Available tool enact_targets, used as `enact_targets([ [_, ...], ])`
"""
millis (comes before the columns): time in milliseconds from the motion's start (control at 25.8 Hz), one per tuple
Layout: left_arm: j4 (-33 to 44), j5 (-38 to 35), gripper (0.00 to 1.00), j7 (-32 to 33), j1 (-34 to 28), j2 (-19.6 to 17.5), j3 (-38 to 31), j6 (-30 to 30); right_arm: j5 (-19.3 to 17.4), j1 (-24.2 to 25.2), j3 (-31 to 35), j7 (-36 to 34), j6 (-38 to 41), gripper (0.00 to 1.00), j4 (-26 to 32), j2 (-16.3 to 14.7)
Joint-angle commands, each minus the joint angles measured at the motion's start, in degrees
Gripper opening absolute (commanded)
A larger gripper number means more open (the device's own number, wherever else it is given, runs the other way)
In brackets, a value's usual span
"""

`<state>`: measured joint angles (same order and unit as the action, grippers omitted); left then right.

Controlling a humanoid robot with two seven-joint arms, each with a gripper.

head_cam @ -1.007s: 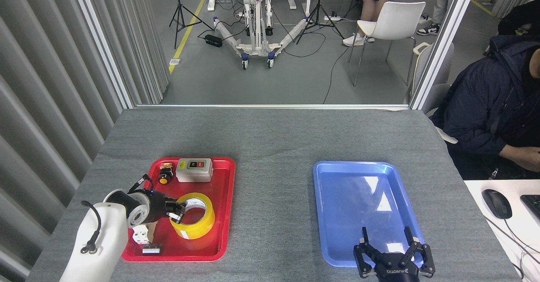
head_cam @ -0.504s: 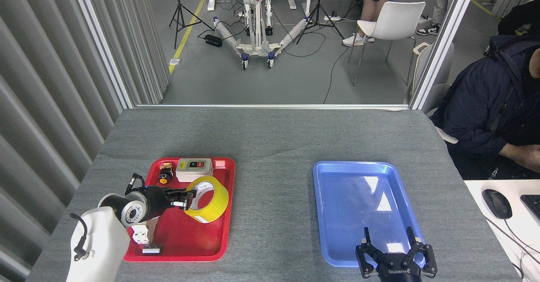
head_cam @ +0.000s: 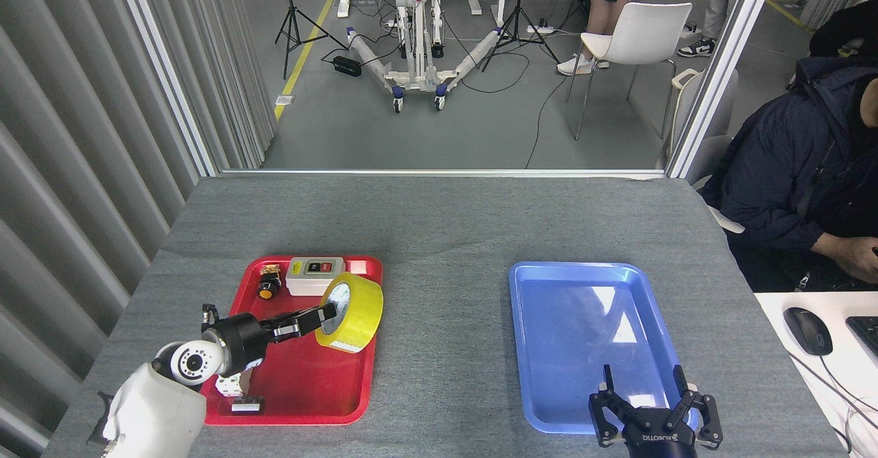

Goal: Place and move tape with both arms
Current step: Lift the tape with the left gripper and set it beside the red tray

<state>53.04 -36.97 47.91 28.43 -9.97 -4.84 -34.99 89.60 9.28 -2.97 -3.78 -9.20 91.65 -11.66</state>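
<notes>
left claw (head_cam: pixel 322 316) clamped on glossy translucent yellow tape roll (head_cam: pixel 351 302) | roll hung on edge over red plastic tray (head_cam: pixel 295 389), white core facing left, axis near level | right claw (head_cam: pixel 656 406) spread open above blue plastic tray (head_cam: pixel 549 348)

Grey floor (head_cam: pixel 480 129), white chair (head_cam: pixel 641 29), corrugated wall (head_cam: pixel 82 136)

The left tool (head_cam: pixel 319 319) grips the tape (head_cam: pixel 351 302) by its rim and holds it on edge, lifted above the red tray (head_cam: pixel 309 403), whose far end carries a grey switch box (head_cam: pixel 314 276) and a yellow push button (head_cam: pixel 268 285). The right tool (head_cam: pixel 657 413) hangs with fingers spread over the near edge of the blue tray (head_cam: pixel 583 321). Both trays rest on the grey surface (head_cam: pixel 446 238).
</notes>
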Motion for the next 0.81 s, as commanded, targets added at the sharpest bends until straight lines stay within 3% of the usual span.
enact_targets([
  [0, 1.1, 13.7, 0.13, 3.7, -3.9, -0.1, 0.0, -1.0, -0.1, 0.0, 1.2, 0.0, -0.2, 1.0, 0.0, 0.4],
  [155, 8.7, 23.9, 0.13, 7.6, -12.3, -0.1, 0.2, -0.7, -0.1, -0.3, 1.5, -0.1, -0.2, 1.0, 0.0, 0.3],
  [387, 21.5, 27.6, 0.13, 7.9, -22.6, 0.6, 2.9, 0.1, -0.2, 0.2, 1.4, -0.1, -0.7, 1.0, 0.0, -0.2],
  [504, 26.6, 30.7, 0.13, 7.9, -24.9, 0.7, 5.6, 4.3, -0.1, 0.2, 0.9, -0.2, -3.2, 1.0, 0.4, -1.1],
  [581, 30.4, 33.1, 0.11, 7.8, -26.5, 0.7, 7.7, 9.2, -0.3, 0.3, -0.4, -2.1, -4.3, 1.0, 0.5, -3.8],
  [697, 34.7, 34.3, 0.1, 7.7, -27.5, 0.7, 10.9, 12.9, -1.1, 0.1, -6.5, -10.3, -5.0, 1.0, 0.5, -12.4],
  [775, 36.0, 34.5, 0.09, 7.5, -27.6, 0.7, 12.6, 14.1, -2.5, 0.0, -10.7, -14.7, -6.0, 1.0, 0.6, -15.9],
])
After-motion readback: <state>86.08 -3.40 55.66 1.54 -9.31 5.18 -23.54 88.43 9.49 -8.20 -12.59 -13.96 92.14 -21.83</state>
